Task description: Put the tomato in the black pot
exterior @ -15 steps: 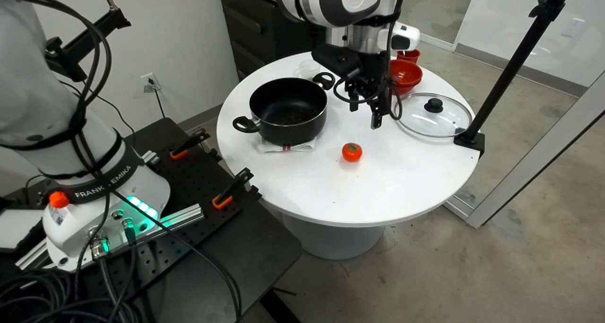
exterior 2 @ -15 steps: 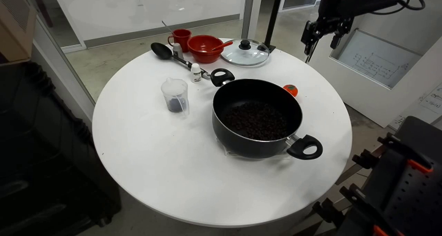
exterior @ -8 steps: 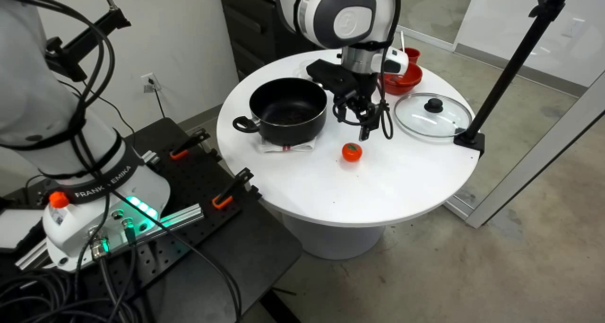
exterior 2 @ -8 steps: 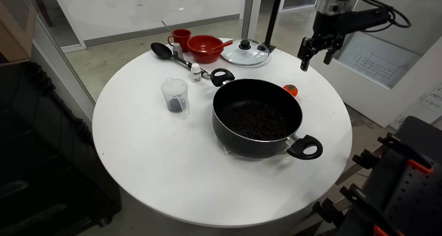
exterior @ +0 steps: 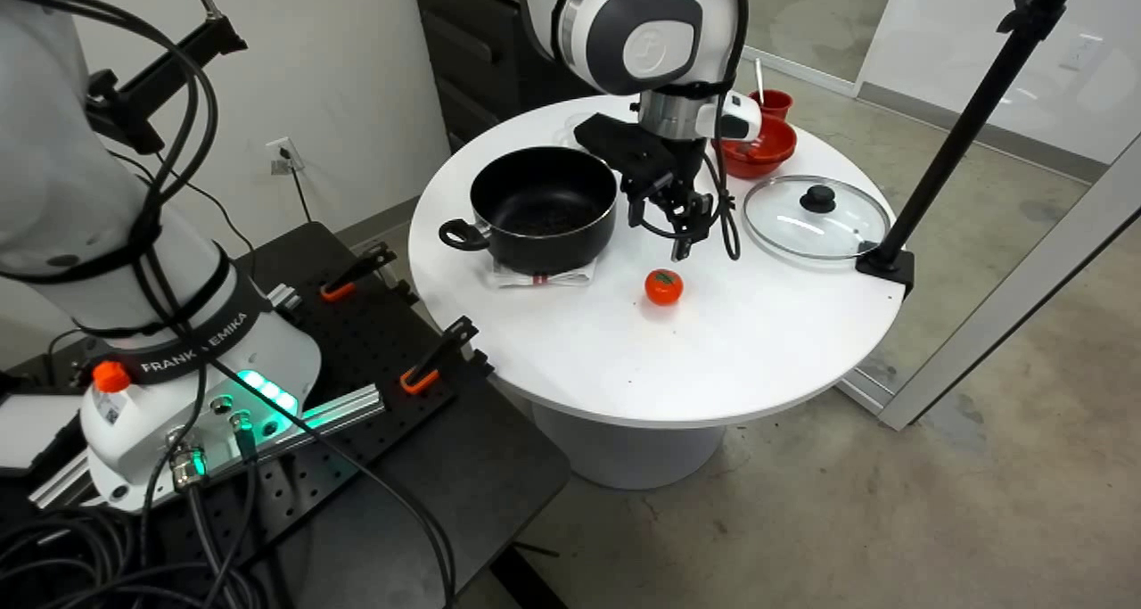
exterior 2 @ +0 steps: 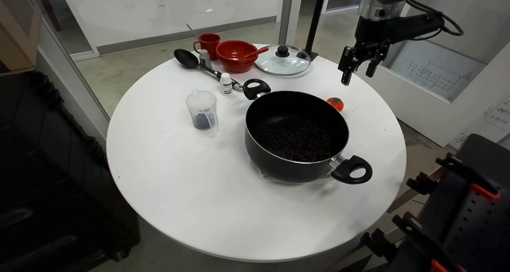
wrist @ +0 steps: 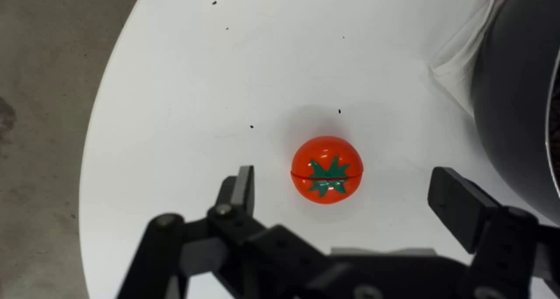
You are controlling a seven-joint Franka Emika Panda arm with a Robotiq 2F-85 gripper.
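Black pot [exterior 2: 287, 171] sits down-left of the gripper [exterior 2: 358, 76] in an exterior view, then the tomato [exterior 2: 335, 103], below the gripper on the table [exterior 2: 199, 208]. 2 fingers [wrist: 455, 207] spread wide, nothing gripped. Imo it's the pre-grab step; next it should come down, tomato centred between them, then squeeze.

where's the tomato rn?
Tomato is on the white table, right of the black pot in an exterior view. In the wrist view, the open claw frames it without touching.
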